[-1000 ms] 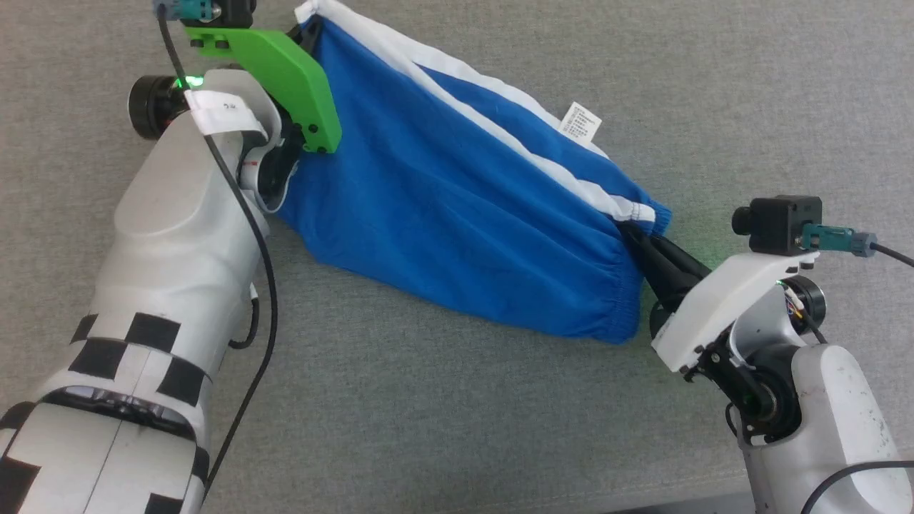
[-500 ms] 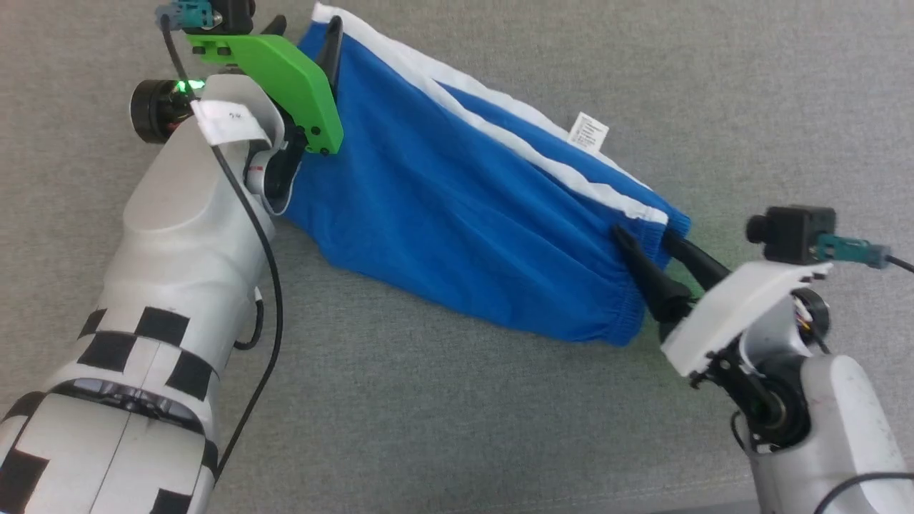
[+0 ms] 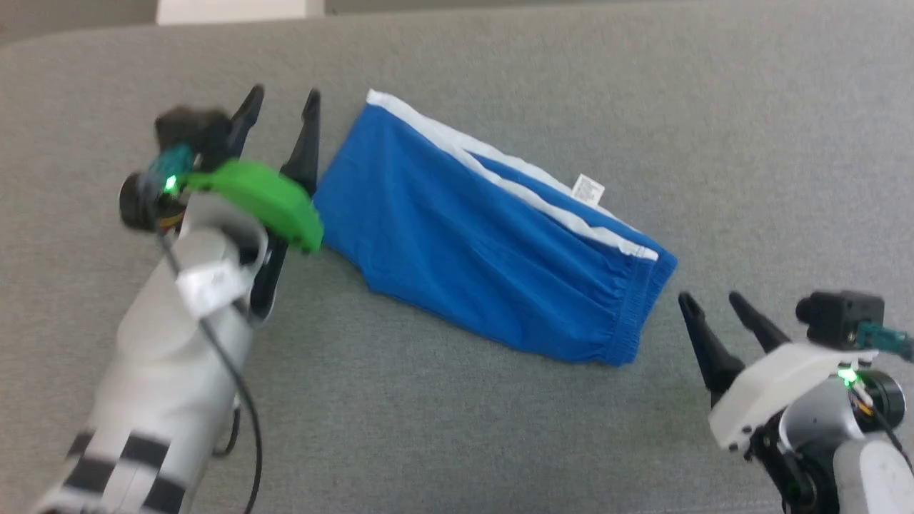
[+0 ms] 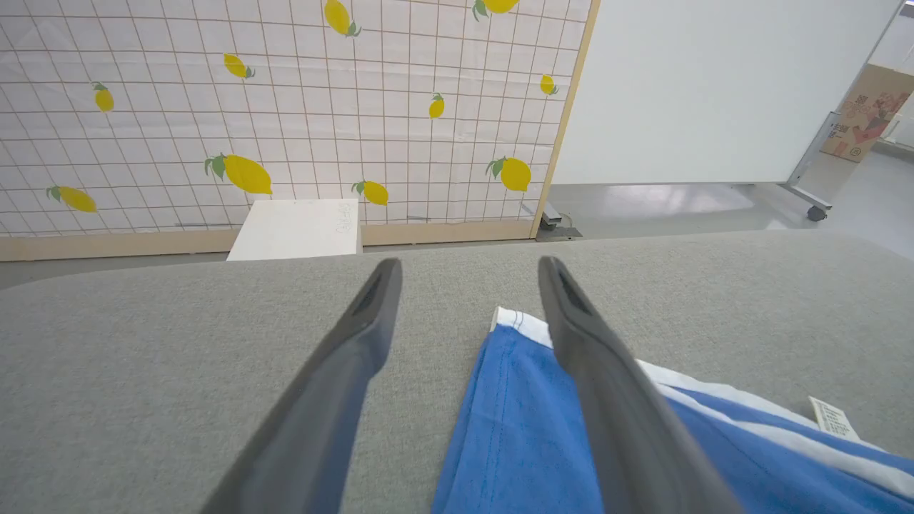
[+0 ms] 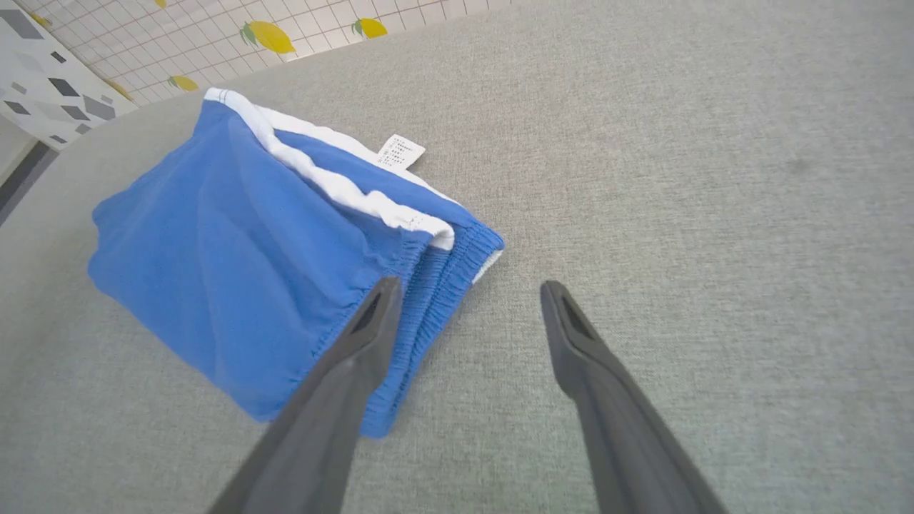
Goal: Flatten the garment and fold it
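The shorts (image 3: 485, 243) are lying flat on the tabletop (image 3: 457, 428), the left gripper (image 3: 283, 96) and right gripper (image 3: 710, 300) hovering beside opposite ends, fingers apart and empty, probably readying a fold grasp.

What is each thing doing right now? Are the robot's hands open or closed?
Blue shorts: lying flat on the grey cloth surface, nothing holding them.
White label: sticking out from the shorts' far edge.
Left gripper: open, empty.
Right gripper: open, empty.
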